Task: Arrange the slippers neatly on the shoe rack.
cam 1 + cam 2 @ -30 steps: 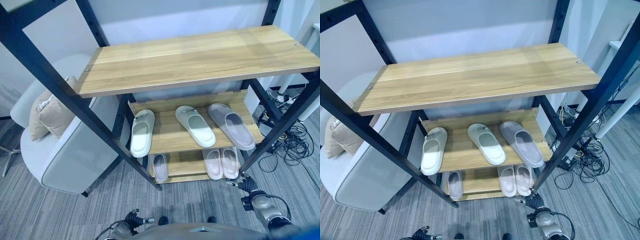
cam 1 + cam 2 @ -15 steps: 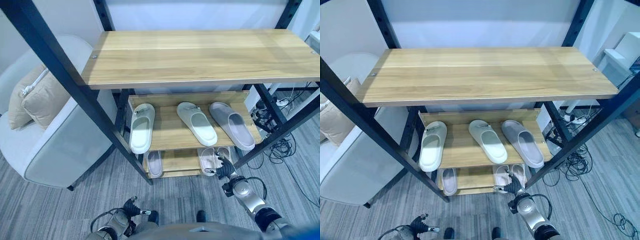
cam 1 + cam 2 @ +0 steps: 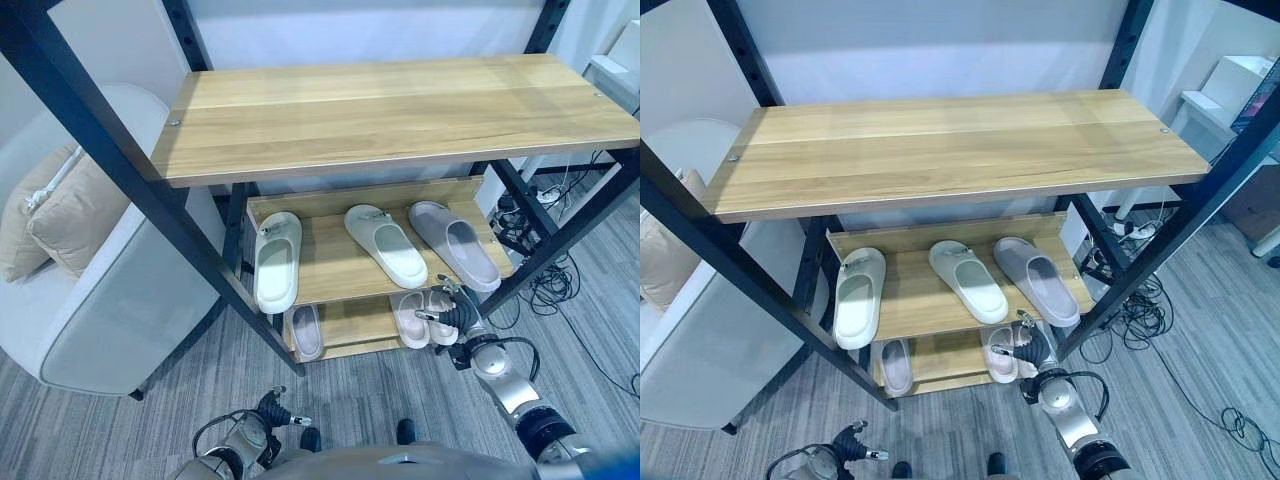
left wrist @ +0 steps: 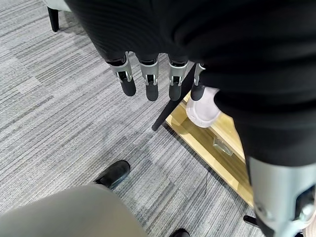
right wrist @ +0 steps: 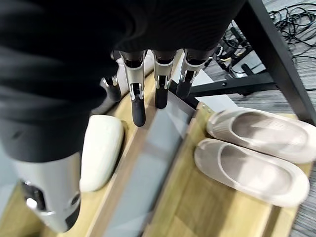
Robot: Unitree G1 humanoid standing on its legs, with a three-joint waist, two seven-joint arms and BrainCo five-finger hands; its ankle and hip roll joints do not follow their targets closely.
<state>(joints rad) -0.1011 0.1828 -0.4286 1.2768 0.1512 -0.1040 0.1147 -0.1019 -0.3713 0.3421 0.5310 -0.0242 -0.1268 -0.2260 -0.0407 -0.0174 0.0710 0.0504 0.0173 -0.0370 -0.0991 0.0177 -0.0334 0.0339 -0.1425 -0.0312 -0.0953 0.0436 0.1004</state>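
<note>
At nine o'clock we see a pale grey armchair (image 3: pixel 120 300) with two beige cushions (image 3: pixel 75 215) leaning against its back, standing just beside the rack's left post. At three o'clock we find a tangle of black cables (image 3: pixel 565 270) on the grey striped carpet (image 3: pixel 150 400), with a white table leg (image 3: pixel 1140 190) beyond it.

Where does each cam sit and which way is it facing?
Left eye: head, looking down at the shoe rack; right hand by the bottom shelf's pink slippers.
Right eye: same scene, slightly offset.
Left wrist: on the left arm, facing carpet; left hand open.
Right wrist: on the right arm, facing the slipper pair; fingers straight.
Shared: eyes and right wrist show the pink pair.
</note>
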